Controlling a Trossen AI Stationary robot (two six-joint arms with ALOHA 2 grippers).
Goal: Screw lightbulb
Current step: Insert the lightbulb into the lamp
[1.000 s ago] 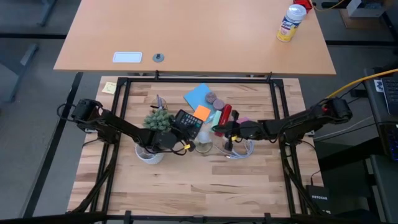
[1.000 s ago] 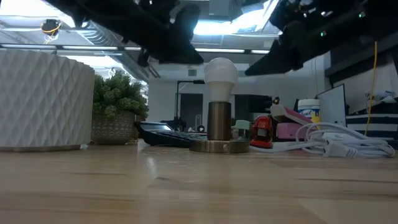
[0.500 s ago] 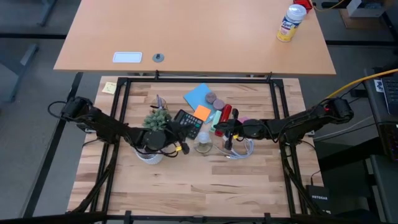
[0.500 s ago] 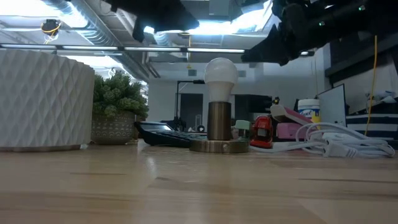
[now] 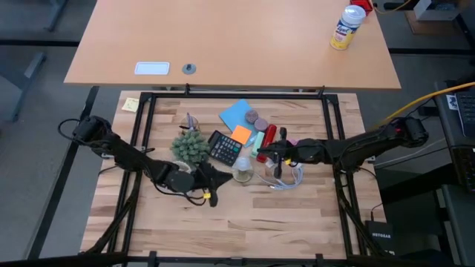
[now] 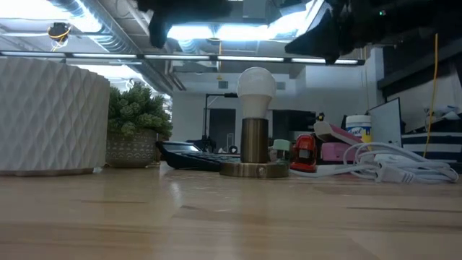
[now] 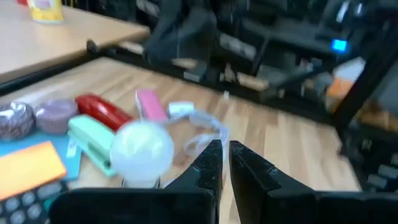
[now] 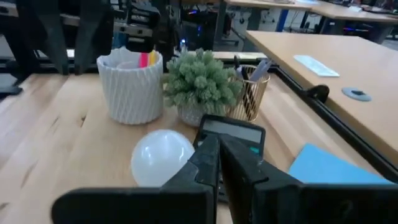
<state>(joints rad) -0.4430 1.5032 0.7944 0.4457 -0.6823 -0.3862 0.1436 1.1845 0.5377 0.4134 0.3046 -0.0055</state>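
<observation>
The lightbulb (image 6: 255, 84), a smooth matt white globe, stands upright in a brass-coloured cylindrical socket (image 6: 254, 141) on a round base, on the pale wood bench (image 5: 245, 222) between the ribbed white pot (image 6: 50, 115) and the coiled white cable (image 6: 382, 165). Both grippers are pressed together and hold nothing: the left gripper (image 5: 211, 194) over the bench's middle, the right gripper (image 5: 261, 154) just beside the bulb. In my judgement the bulb may not be seated fully, and an arm passing low could knock the narrow, top-heavy stand over or snag the cable

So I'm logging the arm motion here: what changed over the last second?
The left gripper pulled back from beside the lightbulb toward the table's near edge, empty. The right gripper rose a little. The bulb stayed upright in its brass base; the rest of the clutter did not move.
</observation>
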